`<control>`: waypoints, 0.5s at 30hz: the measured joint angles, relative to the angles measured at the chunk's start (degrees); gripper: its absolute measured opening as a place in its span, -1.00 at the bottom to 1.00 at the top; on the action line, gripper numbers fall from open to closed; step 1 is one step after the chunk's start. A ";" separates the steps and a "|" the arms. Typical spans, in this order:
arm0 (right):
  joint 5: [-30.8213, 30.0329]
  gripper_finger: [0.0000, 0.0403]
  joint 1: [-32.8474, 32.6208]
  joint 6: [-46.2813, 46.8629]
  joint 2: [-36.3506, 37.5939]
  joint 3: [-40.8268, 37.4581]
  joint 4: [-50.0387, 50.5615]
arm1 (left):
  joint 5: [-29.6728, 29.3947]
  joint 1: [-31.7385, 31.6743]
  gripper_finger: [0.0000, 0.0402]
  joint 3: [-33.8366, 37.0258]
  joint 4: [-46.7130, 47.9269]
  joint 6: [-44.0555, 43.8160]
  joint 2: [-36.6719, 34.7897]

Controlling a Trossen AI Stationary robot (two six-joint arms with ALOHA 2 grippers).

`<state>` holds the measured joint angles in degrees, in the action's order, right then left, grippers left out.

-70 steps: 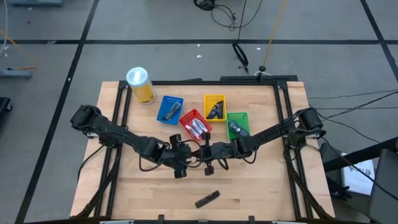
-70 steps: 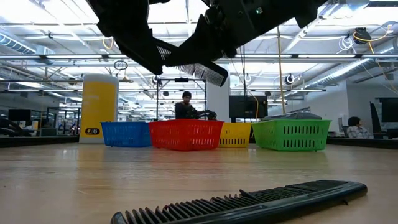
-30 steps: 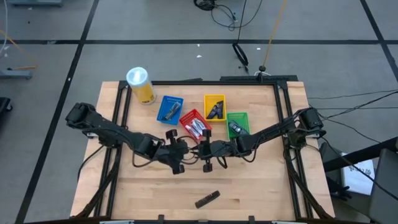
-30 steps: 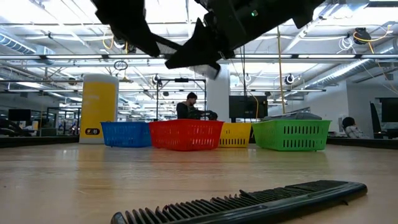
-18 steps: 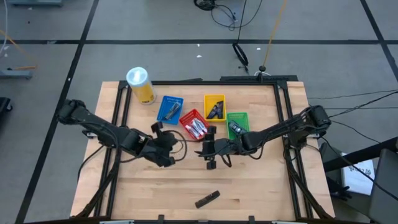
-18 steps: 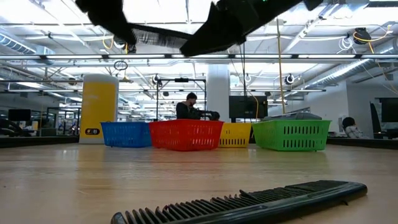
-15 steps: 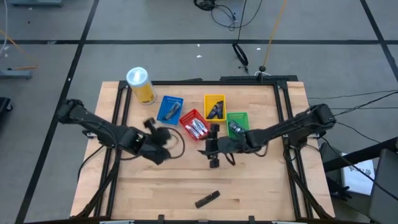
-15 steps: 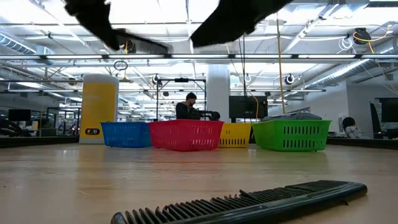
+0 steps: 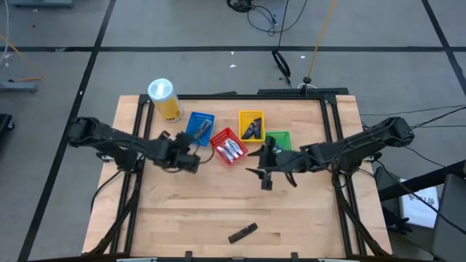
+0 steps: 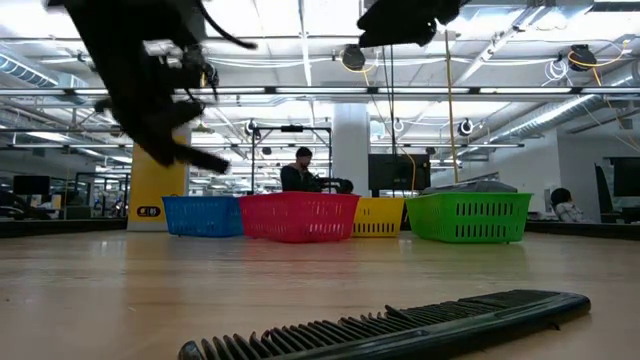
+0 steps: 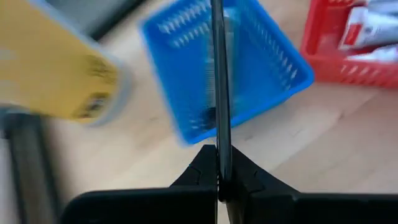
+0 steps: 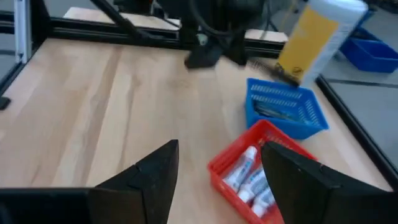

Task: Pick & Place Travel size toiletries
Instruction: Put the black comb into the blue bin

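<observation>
Left gripper [image 9: 191, 161] is clamped on a thin dark comb [image 11: 220, 106], held edge-on btwn its fingers; it sits at 7 o'clock of the blue basket [image 9: 199, 127], just beside it, above the table. L arm reaches in from the table's 9 o'clock edge, nearly level, elbow low.

Right gripper [image 9: 265, 175] has fingers spread apart, nothing btwn them; it hangs at 6 o'clock of the green basket [image 9: 279, 143], near it. R arm stretches in from the 3 o'clock edge.

Baskets stand in a row toward 12 o'clock: blue, red basket [image 9: 228, 146], yellow basket [image 9: 251, 125], green. Silvery-white mini tubes [image 9: 231, 151] lie in the red one; dark pieces show in the yellow and green, too small to tell apart. Yellow canister [image 9: 164, 99] stands upright at 10 o'clock of the blue basket, near the table [image 9: 306, 211] corner.

A second comb [image 9: 242, 233] lies flat close to the 6 o'clock edge, well apart from both grippers. Wide bare wood lies btwn the grippers and that comb, and at both 6 o'clock corners.
</observation>
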<state>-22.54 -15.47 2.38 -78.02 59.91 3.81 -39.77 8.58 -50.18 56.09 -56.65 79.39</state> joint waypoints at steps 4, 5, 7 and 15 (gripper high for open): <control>0.11 0.09 -0.13 -0.16 2.48 -3.59 -5.32 | 10.04 -8.69 -1.00 5.99 -15.48 11.84 -0.06; 0.13 0.09 -0.13 -0.19 3.03 -4.62 -6.25 | 12.36 -10.78 -1.00 6.92 -18.47 14.13 -0.04; 0.10 0.09 -0.08 -0.06 3.68 -6.24 -9.36 | 14.39 -13.94 -1.00 7.44 -21.69 16.59 0.00; -0.01 0.09 -1.38 -0.04 4.44 -9.69 -13.54 | 15.87 -20.26 -1.00 6.39 -24.22 21.19 -0.06</control>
<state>-22.54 -16.85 2.35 -73.58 50.22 -9.72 -23.90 -11.69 -43.79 31.86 -35.46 79.33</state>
